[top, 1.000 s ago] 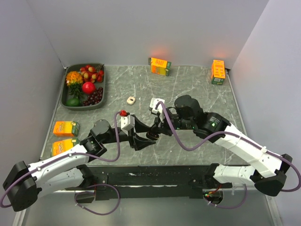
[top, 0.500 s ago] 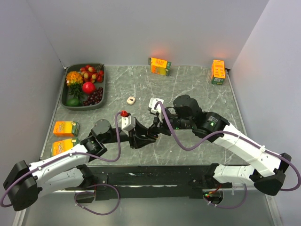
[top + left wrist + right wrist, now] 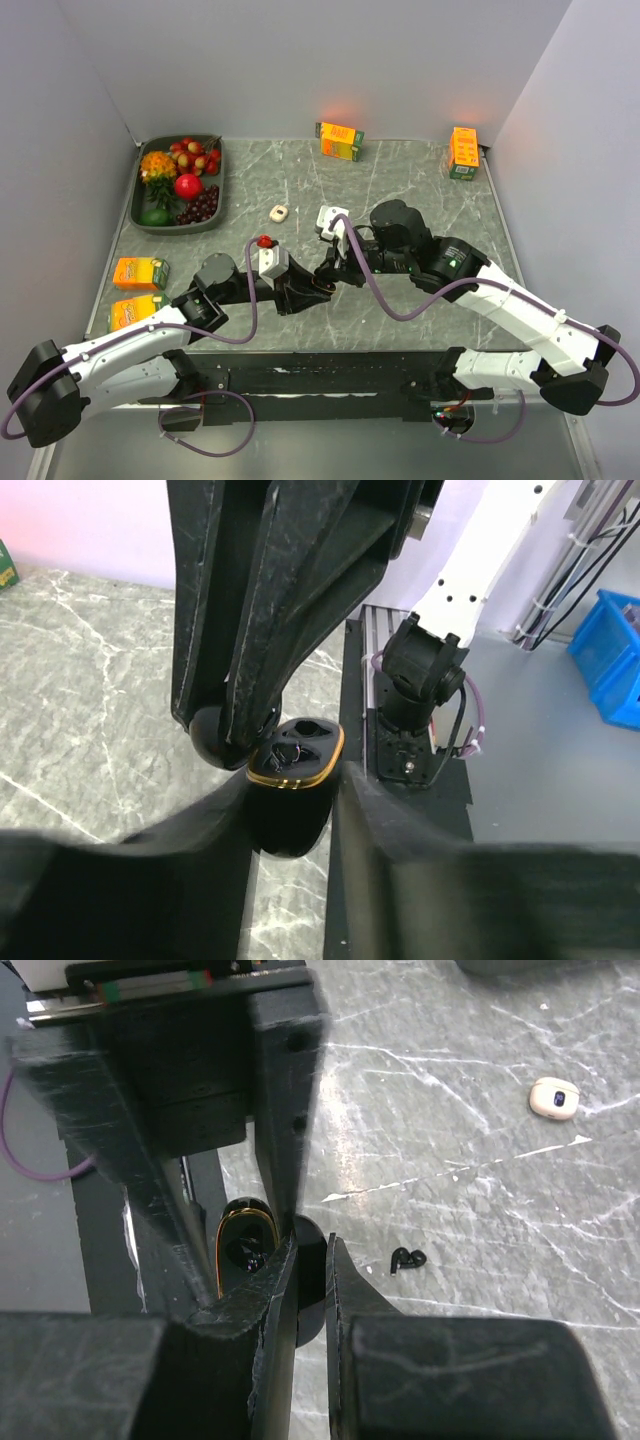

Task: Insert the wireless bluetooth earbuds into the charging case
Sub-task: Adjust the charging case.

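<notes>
The black charging case point(image 3: 290, 798) with its gold rim point(image 3: 245, 1222) stands open between the two arms, at mid-table in the top view point(image 3: 316, 288). My left gripper point(image 3: 292, 815) is shut on the case's body from both sides. My right gripper point(image 3: 312, 1282) is shut on the case's round black lid point(image 3: 311, 1260), which also shows in the left wrist view point(image 3: 222, 746). One black earbud point(image 3: 408, 1258) lies on the marble just beyond the right fingers. A small whitish earbud case point(image 3: 555, 1098) lies farther off, behind the arms in the top view point(image 3: 279, 212).
A grey tray point(image 3: 215, 215) of fruit stands at the back left. Orange juice cartons sit at the back middle point(image 3: 340, 140), the back right point(image 3: 463, 152) and the left edge point(image 3: 140, 272). The table's black front rail point(image 3: 330, 375) runs in front of the case.
My left gripper's jaws have closed in on the case body. Both grippers have barely moved; the right grip on the lid is unchanged.
</notes>
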Robot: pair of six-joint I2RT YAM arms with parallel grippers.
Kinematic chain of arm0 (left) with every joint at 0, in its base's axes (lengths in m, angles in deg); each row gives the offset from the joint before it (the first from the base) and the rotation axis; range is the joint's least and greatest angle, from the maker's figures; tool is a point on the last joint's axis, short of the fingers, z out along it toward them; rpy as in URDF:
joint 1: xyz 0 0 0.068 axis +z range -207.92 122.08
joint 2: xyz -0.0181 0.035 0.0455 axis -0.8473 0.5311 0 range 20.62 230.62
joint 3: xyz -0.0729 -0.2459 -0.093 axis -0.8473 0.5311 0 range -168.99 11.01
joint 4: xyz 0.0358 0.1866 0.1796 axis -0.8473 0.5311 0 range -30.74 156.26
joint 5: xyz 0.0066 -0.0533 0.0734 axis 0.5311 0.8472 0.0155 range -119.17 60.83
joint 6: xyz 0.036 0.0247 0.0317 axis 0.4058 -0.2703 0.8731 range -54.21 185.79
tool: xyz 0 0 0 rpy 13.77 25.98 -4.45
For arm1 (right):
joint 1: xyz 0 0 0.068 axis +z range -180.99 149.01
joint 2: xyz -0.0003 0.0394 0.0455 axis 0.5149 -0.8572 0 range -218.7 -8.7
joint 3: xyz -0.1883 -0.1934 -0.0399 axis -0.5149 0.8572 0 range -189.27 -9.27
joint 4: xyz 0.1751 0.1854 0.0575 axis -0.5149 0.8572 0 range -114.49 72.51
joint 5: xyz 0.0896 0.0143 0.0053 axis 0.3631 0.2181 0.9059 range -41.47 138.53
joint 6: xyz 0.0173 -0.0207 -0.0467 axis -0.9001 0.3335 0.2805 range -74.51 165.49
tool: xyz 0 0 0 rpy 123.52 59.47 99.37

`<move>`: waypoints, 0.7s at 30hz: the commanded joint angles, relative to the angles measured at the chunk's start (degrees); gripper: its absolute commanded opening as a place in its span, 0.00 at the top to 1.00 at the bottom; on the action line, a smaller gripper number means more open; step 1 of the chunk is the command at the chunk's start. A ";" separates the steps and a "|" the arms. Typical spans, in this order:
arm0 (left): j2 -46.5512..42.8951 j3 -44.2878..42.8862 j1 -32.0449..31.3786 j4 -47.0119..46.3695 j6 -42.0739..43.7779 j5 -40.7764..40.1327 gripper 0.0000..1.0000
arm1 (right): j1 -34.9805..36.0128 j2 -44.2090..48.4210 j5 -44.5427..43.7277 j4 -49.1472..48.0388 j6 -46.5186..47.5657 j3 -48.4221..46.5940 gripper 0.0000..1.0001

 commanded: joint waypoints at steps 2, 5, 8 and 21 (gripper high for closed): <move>-0.07 -0.50 0.19 -1.67 0.36 0.99 0.78 | 0.38 0.48 1.03 -1.84 0.69 -2.66 1.00; -0.34 -0.32 0.10 -2.02 0.27 0.20 0.83 | 0.47 0.40 1.03 -1.76 0.86 -2.66 1.00; -0.60 -0.58 0.10 -1.94 0.36 0.11 0.83 | 0.56 0.31 0.95 -1.67 0.86 -2.57 1.00; -2.71 2.67 0.02 -5.63 2.29 -4.98 0.99 | 0.56 2.77 -2.48 -5.09 -5.46 -4.06 0.31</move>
